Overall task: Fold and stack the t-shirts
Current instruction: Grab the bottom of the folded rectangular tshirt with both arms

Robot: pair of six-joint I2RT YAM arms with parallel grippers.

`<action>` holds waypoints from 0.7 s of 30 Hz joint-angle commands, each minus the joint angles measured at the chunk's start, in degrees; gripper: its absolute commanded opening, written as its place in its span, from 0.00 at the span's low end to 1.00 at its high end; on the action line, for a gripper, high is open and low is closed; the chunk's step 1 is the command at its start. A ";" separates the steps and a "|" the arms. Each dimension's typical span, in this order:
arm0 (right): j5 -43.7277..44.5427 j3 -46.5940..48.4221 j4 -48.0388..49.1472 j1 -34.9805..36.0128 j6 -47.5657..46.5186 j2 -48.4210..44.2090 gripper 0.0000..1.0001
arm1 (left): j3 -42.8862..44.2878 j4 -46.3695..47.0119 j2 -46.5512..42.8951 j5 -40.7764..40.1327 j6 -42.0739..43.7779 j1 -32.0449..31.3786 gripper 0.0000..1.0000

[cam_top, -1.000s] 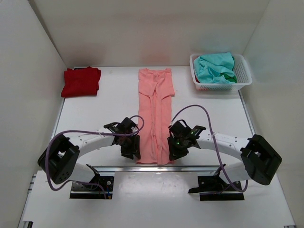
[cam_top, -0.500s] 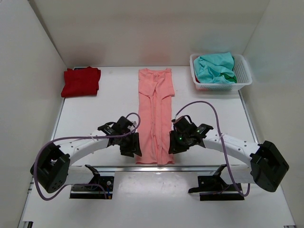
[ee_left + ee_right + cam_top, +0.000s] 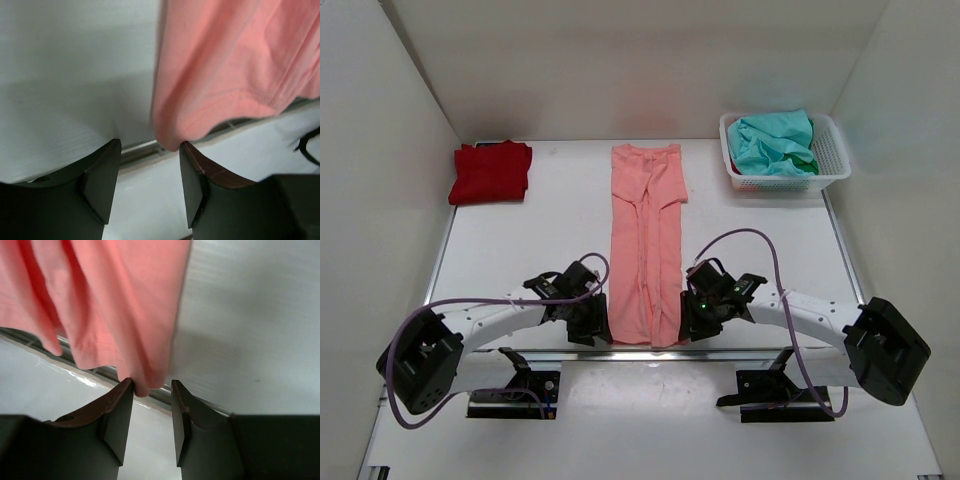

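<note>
The salmon-pink t-shirt [image 3: 646, 240] lies folded into a long narrow strip down the middle of the table, its hem at the near edge. My left gripper [image 3: 597, 329] sits at the hem's left corner and my right gripper [image 3: 689, 327] at its right corner. In the left wrist view the left gripper [image 3: 150, 175] is open, and the pink hem corner [image 3: 172, 135] touches its right fingertip. In the right wrist view the right gripper [image 3: 150, 407] is open, with the pink corner [image 3: 141, 385] hanging between its tips against the left one. The deep red t-shirt [image 3: 490, 172] lies folded at the back left. The teal t-shirt [image 3: 772, 140] is crumpled in the basket.
The white lattice basket [image 3: 835, 160] stands at the back right. A metal rail [image 3: 740, 354] runs along the table's near edge just under the shirt's hem. White walls close in the left, right and back sides.
Both grippers have stayed by the pink shirt's hem corners, the left one shifting slightly toward the near edge. Both have opened wider.
</note>
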 commanded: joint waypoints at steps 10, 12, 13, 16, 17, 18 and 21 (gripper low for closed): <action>-4.04 -4.66 8.98 1.38 4.42 1.00 0.10 | 2.94 8.07 8.00 -9.24 -4.39 -2.76 0.44; -4.05 -4.75 8.99 0.68 3.80 0.65 0.01 | 3.11 7.99 7.83 -9.07 -4.12 -2.50 0.21; -3.88 -4.40 8.47 0.07 3.45 0.04 0.00 | 2.94 7.38 7.48 -9.77 -4.47 -2.50 0.07; -4.66 -2.82 6.89 -1.07 2.22 -0.58 0.00 | 4.87 5.71 5.99 -9.68 -3.69 -1.80 0.00; -4.58 -1.51 5.40 -1.86 1.35 -0.67 0.00 | 5.92 4.48 5.20 -9.25 -3.42 -1.19 0.00; -4.93 0.33 4.69 -2.91 0.47 -0.49 0.00 | 7.41 3.16 5.10 -9.42 -2.90 -0.57 0.00; -5.81 5.16 1.44 -5.37 -2.95 0.64 0.01 | 11.45 0.26 4.40 -8.11 -1.31 1.27 0.00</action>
